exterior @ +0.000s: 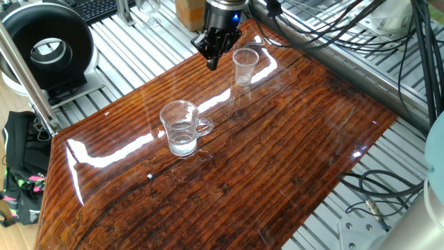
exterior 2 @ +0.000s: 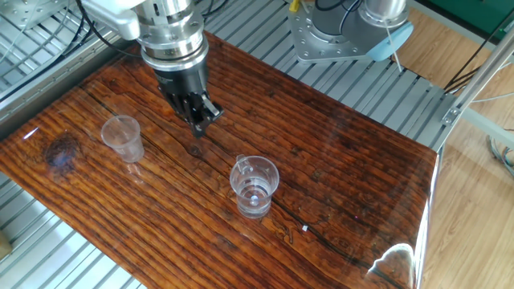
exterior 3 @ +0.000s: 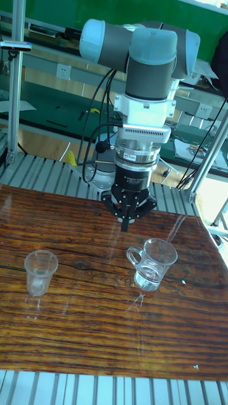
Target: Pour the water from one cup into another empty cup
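Gripper, fingers pressed together and holding nothing, above the worktop between small cup and mug; tall view and one other show the mug's handle clearly; black ring light off the worktop's edge.

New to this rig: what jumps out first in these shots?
The black two-finger gripper, fingers shut on nothing, hanging over the glossy reddish-brown wooden tabletop between the two cups. Near the middle stands the wide clear glass mug with a curved handle, a little clear water in its bottom. The small clear tapered handleless cup stands apart near the table's far end, looking empty.
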Robot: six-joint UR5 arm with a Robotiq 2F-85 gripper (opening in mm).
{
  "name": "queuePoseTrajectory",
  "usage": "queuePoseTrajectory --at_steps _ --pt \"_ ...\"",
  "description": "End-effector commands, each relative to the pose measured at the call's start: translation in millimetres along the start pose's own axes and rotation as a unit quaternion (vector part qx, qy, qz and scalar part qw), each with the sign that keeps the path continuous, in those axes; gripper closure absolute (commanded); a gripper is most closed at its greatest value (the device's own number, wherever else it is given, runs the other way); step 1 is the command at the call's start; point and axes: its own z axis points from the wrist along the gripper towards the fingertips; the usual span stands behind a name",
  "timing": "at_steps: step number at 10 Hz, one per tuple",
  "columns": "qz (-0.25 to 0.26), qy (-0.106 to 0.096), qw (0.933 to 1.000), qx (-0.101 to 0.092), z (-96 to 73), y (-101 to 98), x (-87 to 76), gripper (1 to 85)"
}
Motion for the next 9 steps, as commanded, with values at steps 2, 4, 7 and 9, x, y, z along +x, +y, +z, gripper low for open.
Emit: queuePoseTrajectory --at_steps 2,4,7,9 --pt "-0.054 0.052 0.9950 0.065 -5.1 -35.6 24.8 83.7" --pt "-0.063 0.101 0.9908 0.064 -9.0 -36.7 50.1 83.7" --pt "-0.059 0.077 0.9942 0.048 -5.8 -27.5 38.1 83.7" --pt "-0.064 0.076 0.9930 0.063 -6.7 -35.8 37.1 83.7"
